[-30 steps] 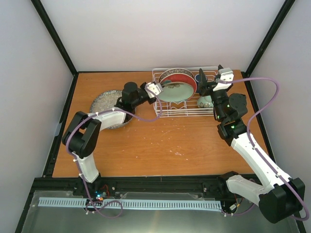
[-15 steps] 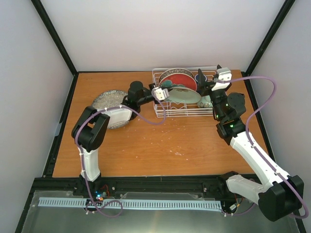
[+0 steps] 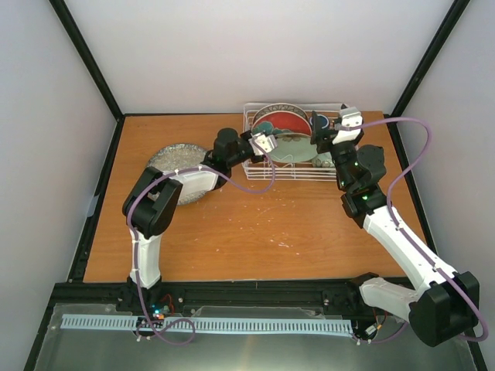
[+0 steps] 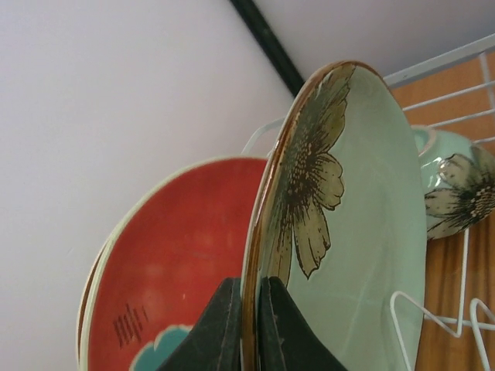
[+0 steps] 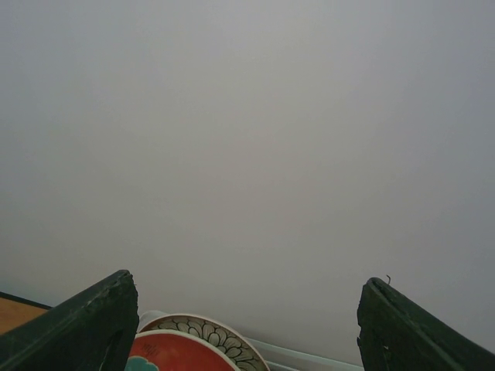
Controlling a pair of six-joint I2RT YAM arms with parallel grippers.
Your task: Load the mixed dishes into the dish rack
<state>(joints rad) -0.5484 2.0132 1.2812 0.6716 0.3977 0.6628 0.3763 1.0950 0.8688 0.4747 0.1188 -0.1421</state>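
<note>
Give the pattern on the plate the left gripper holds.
Pale green plate, brown flower, brown rim; best in left wrist view.

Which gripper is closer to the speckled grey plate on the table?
Left. The left gripper, shut on the pale green plate at the dish rack's left end, is closer to the speckled grey plate; the right gripper sits open at the rack's right end, farther away.

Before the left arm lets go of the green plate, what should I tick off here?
1. Left end effector shut on pale green plate rim: ok.
2. Plate inside dish rack, beside red plate: ok.
3. Plate seated between dividers: cannot tell.
4. Right end effector open, holding nothing: ok.
5. Large speckled grey plate loaded: not ok, it is on the table.
</note>
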